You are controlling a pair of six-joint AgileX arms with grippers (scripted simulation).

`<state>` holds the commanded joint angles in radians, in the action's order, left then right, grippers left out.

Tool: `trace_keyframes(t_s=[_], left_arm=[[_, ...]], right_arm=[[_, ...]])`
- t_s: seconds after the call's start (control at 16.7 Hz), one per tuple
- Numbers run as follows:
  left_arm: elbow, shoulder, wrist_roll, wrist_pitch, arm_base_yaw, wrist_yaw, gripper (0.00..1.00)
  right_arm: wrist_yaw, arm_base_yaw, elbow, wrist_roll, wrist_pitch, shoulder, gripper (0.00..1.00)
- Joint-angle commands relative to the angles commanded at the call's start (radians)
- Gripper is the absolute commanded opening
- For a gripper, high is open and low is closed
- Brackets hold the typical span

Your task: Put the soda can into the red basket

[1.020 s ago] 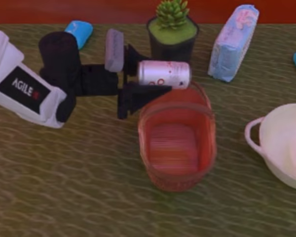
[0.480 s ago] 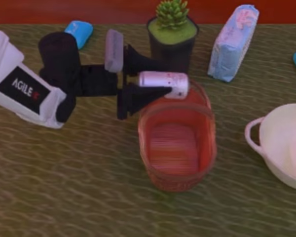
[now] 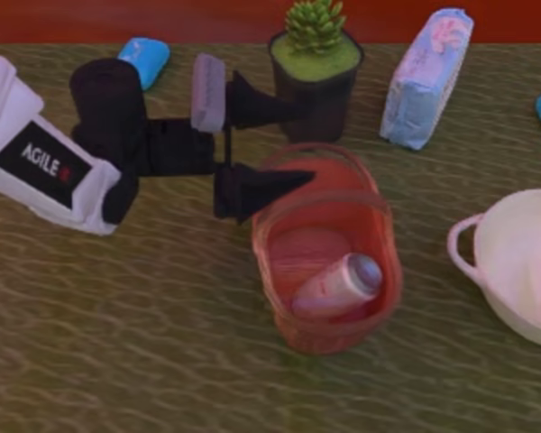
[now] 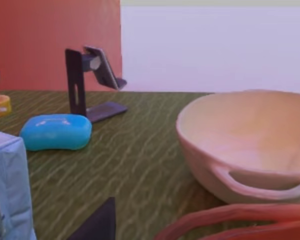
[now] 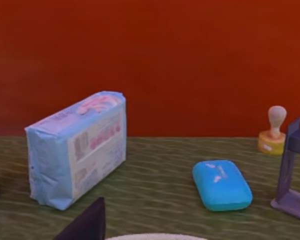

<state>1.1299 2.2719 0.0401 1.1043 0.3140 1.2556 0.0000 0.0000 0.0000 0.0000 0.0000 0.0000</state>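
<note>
The soda can (image 3: 338,284) lies on its side on the floor of the red basket (image 3: 325,338), near its right wall, its round end turned up and to the right. My left gripper (image 3: 302,142) hovers open and empty at the basket's back-left rim. One finger sits over the rim and the other is by the plant pot. In the left wrist view one dark finger (image 4: 97,225) and the basket's handle (image 4: 230,217) show. My right arm is outside the top view. The right wrist view shows one dark finger (image 5: 88,224) off to the side.
A black plant pot (image 3: 316,63) stands just behind the basket. A blue tissue pack (image 3: 426,77) is at the back right, and a white handled bowl (image 3: 514,262) sits at the right. Blue soap bars (image 3: 144,56) lie at the back left and far right edge.
The left gripper's fingers spread apart and let go of the can. It dropped from above the back rim into the basket and now lies on the floor.
</note>
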Motion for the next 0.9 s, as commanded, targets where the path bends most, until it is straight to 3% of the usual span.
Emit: trace_keyframes(t_s=[0.3, 0.48, 0.66, 0.9], left_arm=[[0.001, -0.001, 0.000, 0.000, 0.004, -0.001, 1.00], [-0.026, -0.057, -0.013, -0.033, -0.006, -0.038, 1.00], [-0.091, -0.203, -0.039, -0.111, -0.033, -0.129, 1.00], [-0.231, -0.518, -0.080, -0.270, -0.093, -0.312, 1.00]], right_arm=[[0.000, 0.000, 0.000, 0.000, 0.000, 0.000, 1.00], [-0.003, 0.027, 0.061, -0.035, -0.052, 0.062, 1.00], [-0.006, 0.085, 0.212, -0.113, -0.168, 0.214, 1.00], [-0.006, 0.193, 0.549, -0.269, -0.403, 0.558, 1.00]])
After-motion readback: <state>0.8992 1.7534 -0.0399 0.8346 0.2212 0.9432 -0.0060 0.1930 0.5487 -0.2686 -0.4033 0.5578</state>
